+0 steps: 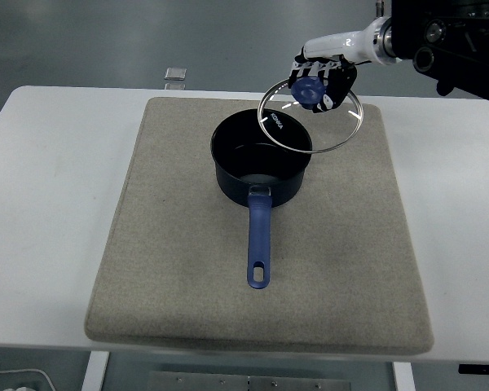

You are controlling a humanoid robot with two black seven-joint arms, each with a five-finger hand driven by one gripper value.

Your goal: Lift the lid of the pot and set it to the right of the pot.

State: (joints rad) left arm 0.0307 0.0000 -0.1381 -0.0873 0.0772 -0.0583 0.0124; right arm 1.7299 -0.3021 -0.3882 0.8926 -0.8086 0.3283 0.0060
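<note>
A dark blue pot (259,167) with a long blue handle (259,242) stands uncovered on the grey mat, handle pointing toward the near edge. My right hand (319,81) is shut on the blue knob (307,89) of the glass pot lid (311,120). It holds the lid tilted in the air, above and to the right of the pot, partly over its right rim. The left arm does not show.
The grey mat (147,244) covers most of the white table (49,179). A small clear object (176,74) lies at the table's far edge. The black right arm (448,41) fills the top right corner.
</note>
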